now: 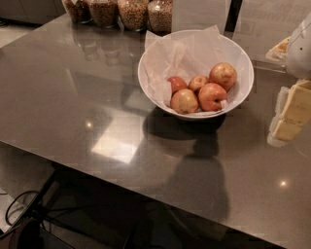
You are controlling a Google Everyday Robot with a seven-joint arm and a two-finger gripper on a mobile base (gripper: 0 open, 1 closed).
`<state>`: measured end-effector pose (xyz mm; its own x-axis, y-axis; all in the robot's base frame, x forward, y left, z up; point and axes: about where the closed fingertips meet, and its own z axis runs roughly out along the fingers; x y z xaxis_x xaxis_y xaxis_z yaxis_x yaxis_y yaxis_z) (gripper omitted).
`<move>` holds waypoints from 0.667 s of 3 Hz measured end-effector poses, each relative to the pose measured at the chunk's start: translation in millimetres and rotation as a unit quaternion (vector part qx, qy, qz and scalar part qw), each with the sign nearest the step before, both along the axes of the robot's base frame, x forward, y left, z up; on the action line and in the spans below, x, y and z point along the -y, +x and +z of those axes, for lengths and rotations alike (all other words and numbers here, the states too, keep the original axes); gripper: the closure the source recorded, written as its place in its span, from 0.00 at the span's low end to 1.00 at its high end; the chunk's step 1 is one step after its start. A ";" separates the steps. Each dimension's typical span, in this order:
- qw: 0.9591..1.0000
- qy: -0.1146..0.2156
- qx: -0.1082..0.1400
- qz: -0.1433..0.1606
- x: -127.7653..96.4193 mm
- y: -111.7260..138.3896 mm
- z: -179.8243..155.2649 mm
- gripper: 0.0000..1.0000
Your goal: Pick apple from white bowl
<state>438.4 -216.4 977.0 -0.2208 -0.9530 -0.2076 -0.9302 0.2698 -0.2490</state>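
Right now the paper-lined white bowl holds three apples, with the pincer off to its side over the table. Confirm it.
Not three: the camera view shows five apples in the paper-lined white bowl. The pincer is indeed off to its side, at the picture's right edge, over the table.

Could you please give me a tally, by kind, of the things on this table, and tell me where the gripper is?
Round red-and-yellow apples, in the bowl: 5
Wide glossy white bowl, lined with crumpled paper: 1
Filled glass jars, along the far edge: 4
Total: 10
The robot's gripper is at the right edge of the view, beside the bowl and not touching it.
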 end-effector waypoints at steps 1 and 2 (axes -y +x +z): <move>1.000 -0.003 0.008 0.004 -2.6 10.8 -0.5 0.00; 0.999 0.005 0.019 0.026 -14.1 36.6 -3.1 0.00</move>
<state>474.9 -202.3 973.9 -0.1625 -0.9609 -0.2240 -0.9329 0.2236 -0.2823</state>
